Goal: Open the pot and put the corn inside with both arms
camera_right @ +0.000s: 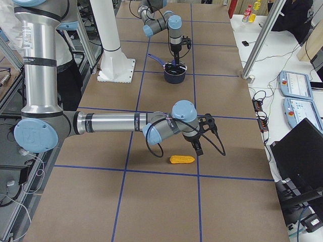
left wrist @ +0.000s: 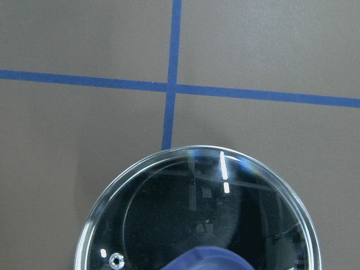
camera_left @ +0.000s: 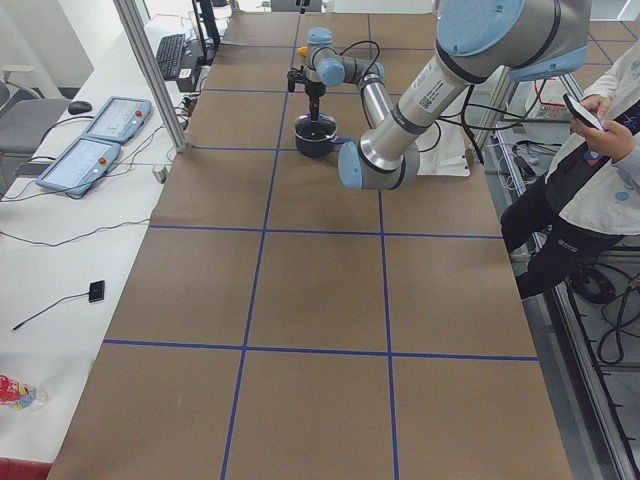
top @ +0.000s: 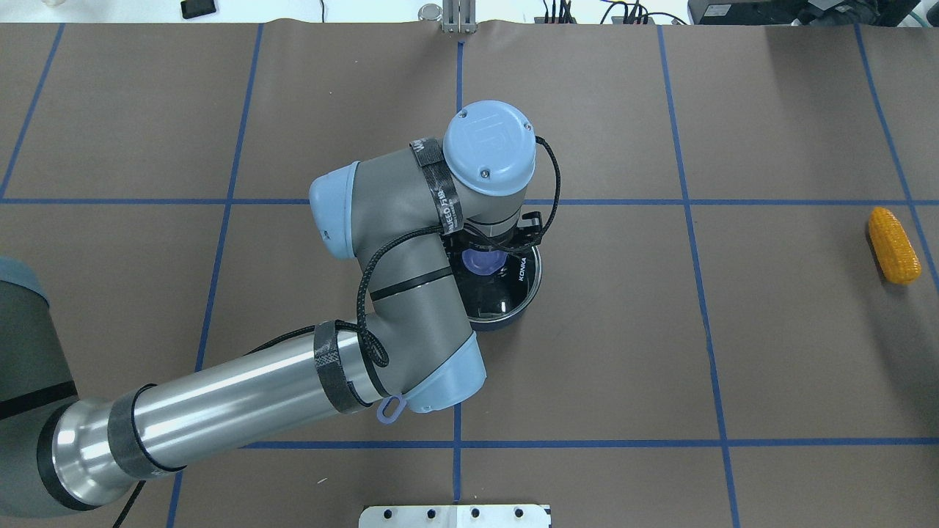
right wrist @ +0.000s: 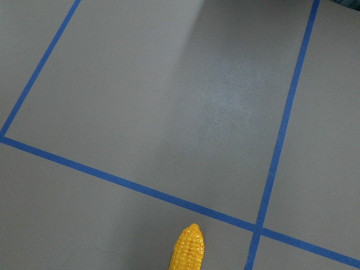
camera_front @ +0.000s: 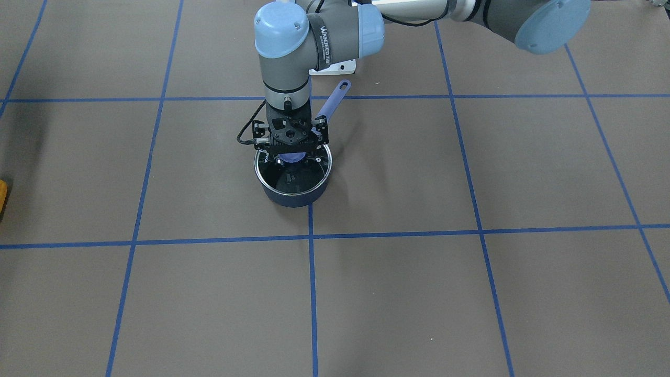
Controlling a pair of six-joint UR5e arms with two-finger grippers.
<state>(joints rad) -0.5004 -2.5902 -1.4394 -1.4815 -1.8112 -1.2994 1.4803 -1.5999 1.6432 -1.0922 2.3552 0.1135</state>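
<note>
One corn cob (top: pixel 893 245) lies flat on the brown table (top: pixel 770 330), far out on the robot's right side and well apart from the pot. It sits alone, close to a strip of blue tape (camera_right: pixel 227 176). In the right wrist view only its pointed tip (right wrist: pixel 187 250) pokes in at the bottom edge. The right gripper (camera_right: pixel 197 149) hangs near the cob and well above it, pointing down and not touching. It shows only in the right view, so whether its jaws are spread or pressed together cannot be told.

Over to the middle of the table, where the dark blue pot (camera_front: pixel 293 196) stands with its glass lid (left wrist: pixel 169 214) seated on the rim. The lid's blue knob (top: pixel 483 262) sits dead centre. The pot's long handle (camera_front: pixel 335 99) runs back towards the robot.

The left arm reaches in and points straight down over the pot. The left gripper (camera_front: pixel 290 152) is low on the lid, right at the knob. Its jaws look spread, one on each side of the knob and not pinching it. In the left wrist view the knob fills the bottom edge, with lid glass all around it.

A white pedestal (camera_right: pixel 113 65) stands at the table's edge behind the pot. A person holding a phone (camera_left: pixel 580 108) stands beside it.
</note>
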